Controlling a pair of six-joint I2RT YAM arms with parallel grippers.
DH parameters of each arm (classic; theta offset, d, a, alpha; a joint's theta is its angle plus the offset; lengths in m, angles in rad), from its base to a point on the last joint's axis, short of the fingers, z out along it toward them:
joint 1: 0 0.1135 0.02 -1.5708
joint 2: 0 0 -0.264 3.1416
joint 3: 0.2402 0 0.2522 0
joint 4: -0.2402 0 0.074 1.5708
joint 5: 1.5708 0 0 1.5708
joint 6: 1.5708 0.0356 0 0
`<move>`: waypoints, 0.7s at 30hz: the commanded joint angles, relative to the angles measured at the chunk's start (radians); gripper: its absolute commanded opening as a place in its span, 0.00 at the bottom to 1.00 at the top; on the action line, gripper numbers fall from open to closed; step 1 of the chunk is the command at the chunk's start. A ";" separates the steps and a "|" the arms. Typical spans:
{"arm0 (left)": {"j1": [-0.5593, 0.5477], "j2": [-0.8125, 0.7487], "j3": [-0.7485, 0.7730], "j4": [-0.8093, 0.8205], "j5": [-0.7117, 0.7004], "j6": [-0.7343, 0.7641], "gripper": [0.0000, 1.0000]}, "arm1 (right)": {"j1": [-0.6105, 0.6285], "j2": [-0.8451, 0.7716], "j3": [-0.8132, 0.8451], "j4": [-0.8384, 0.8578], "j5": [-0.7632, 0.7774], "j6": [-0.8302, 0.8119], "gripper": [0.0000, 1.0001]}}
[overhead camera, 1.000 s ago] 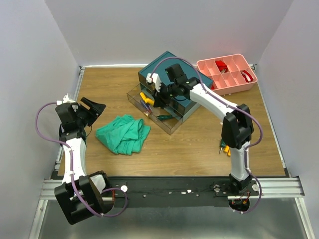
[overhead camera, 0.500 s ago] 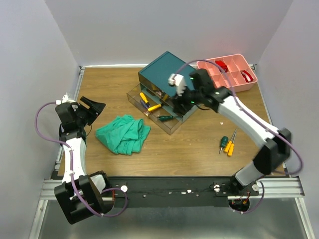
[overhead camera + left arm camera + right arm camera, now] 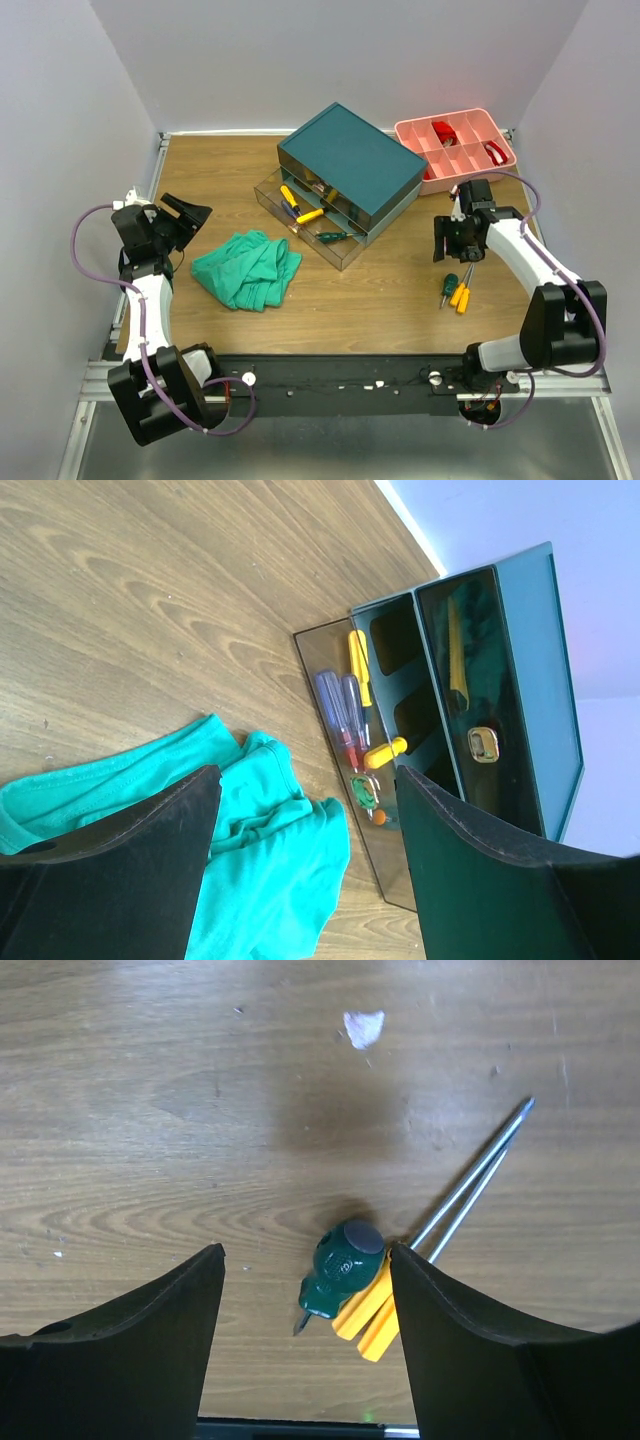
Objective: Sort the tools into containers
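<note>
One green cloth [image 3: 248, 268] lies beside the open drawer [image 3: 338, 252].

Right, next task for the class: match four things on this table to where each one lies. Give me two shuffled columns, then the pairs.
Things
1. green cloth
2. pink tray
3. stubby green screwdriver
4. blue-handled screwdrivers

Places
A. inside the open drawer
B. far right corner of the table
C. on bare wood beside the yellow-handled screwdrivers
D. on the wood, left of the teal box

Pairs: 1-D, 2-B, 3-C, 4-A
</note>
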 commanded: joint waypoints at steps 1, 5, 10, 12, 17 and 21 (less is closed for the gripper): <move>0.006 -0.012 -0.012 0.005 -0.001 0.004 0.80 | -0.050 0.032 -0.033 -0.042 0.048 0.106 0.75; 0.006 -0.022 -0.015 -0.011 -0.009 0.010 0.80 | -0.079 0.090 -0.024 -0.033 0.014 0.111 0.72; 0.006 -0.027 -0.015 -0.028 -0.007 0.012 0.80 | -0.079 0.121 -0.036 -0.047 -0.018 0.118 0.70; 0.006 -0.028 -0.015 -0.031 -0.009 0.013 0.80 | -0.079 0.127 -0.036 -0.045 -0.029 0.120 0.67; 0.011 -0.030 -0.018 -0.037 -0.012 0.013 0.80 | -0.079 0.145 -0.027 -0.070 -0.040 0.152 0.64; 0.015 -0.028 -0.022 -0.029 -0.014 0.007 0.80 | -0.078 0.182 -0.018 -0.093 -0.012 0.158 0.63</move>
